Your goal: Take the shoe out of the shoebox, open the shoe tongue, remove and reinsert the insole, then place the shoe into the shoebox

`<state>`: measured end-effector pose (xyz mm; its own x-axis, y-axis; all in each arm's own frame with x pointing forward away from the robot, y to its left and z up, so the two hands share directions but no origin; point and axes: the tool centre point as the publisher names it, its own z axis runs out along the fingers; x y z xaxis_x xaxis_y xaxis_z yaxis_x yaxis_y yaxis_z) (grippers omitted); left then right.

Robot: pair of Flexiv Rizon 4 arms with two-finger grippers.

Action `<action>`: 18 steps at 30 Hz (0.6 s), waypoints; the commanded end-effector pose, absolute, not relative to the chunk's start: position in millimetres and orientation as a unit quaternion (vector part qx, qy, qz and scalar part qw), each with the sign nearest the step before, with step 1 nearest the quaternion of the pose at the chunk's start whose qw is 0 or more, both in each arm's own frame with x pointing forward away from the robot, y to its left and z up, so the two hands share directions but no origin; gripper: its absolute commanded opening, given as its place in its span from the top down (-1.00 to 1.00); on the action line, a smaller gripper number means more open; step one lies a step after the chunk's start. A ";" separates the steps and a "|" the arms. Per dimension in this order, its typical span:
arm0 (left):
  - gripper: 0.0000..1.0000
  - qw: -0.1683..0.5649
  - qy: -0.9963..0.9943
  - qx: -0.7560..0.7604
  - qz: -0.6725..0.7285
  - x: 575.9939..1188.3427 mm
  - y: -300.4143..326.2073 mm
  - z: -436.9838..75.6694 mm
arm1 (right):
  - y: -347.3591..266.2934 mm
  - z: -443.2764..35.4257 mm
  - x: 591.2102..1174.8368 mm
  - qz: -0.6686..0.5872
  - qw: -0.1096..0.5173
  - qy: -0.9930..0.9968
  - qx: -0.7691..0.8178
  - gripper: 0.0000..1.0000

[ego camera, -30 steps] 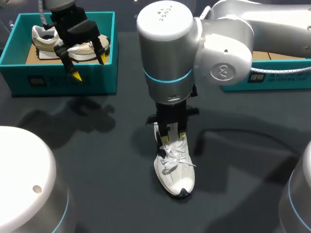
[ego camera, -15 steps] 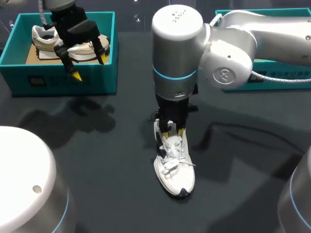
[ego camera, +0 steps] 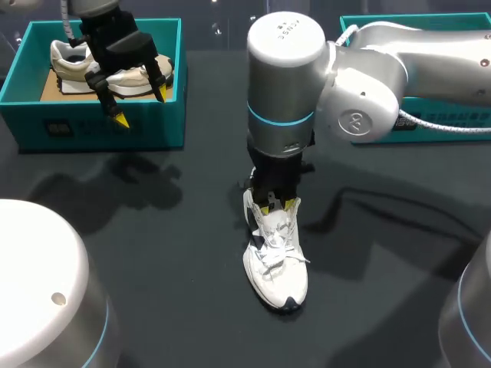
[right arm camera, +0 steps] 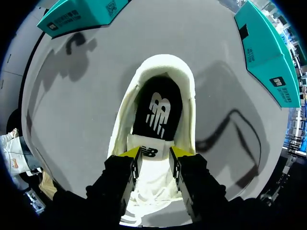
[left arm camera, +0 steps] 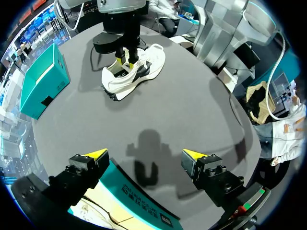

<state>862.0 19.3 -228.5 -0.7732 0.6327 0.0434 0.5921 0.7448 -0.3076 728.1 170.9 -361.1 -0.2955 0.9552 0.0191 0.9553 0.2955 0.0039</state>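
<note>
A white shoe [ego camera: 278, 270] stands on the dark table near the middle, toe toward me. My right gripper [ego camera: 276, 205] comes straight down at its mouth, shut on the shoe tongue [right arm camera: 151, 170], with a yellow tip at each side of it. Ahead of the right gripper [right arm camera: 154, 152], the black insole [right arm camera: 158, 112] lies inside the shoe [right arm camera: 189, 96]. My left gripper [ego camera: 141, 106] hangs open and empty over the front wall of the left teal shoebox [ego camera: 100, 132]. In the left wrist view the left gripper [left arm camera: 146, 154] is far from the shoe [left arm camera: 139, 72].
A second, cream shoe [ego camera: 69, 57] lies in the left shoebox. Another teal box [ego camera: 430, 126] stands at the back right, partly behind my right arm. Dark table surface surrounds the white shoe.
My right arm has shifted a little to the right and toward the shoe's heel with the tongue in its grip. The left arm has not moved.
</note>
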 end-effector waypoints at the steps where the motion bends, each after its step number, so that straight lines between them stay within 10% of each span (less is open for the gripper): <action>1: -1.00 0.073 -0.931 -0.329 0.139 861.8 19.6 -228.4 | 171.7 -359.9 730.6 -0.014 0.010 -0.809 -0.587 0.32; 13: -1.00 0.073 -0.931 -0.329 0.139 861.8 19.6 -228.4 | 180.2 -287.9 721.8 -0.009 -0.079 -0.865 -0.495 -0.01; 15: -1.00 0.073 -0.931 -0.329 0.139 861.8 19.6 -228.4 | 178.2 -280.2 721.2 -0.004 -0.095 -0.895 -0.437 -0.18; 17: -1.00 0.073 -0.931 -0.329 0.139 861.8 19.6 -228.4 | 178.7 -273.6 718.3 -0.039 -0.116 -0.933 -0.337 -0.95; 18: -1.00 0.073 -0.931 -0.329 0.139 861.8 19.6 -228.4 | 176.9 -270.6 715.7 -0.080 -0.099 -0.950 -0.287 -1.00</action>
<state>862.0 19.3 -228.5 -0.7732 0.6327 0.0435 0.5922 0.7448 -0.3076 724.7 181.3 -288.3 -0.5840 0.7997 -0.1396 0.7961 0.5978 0.0940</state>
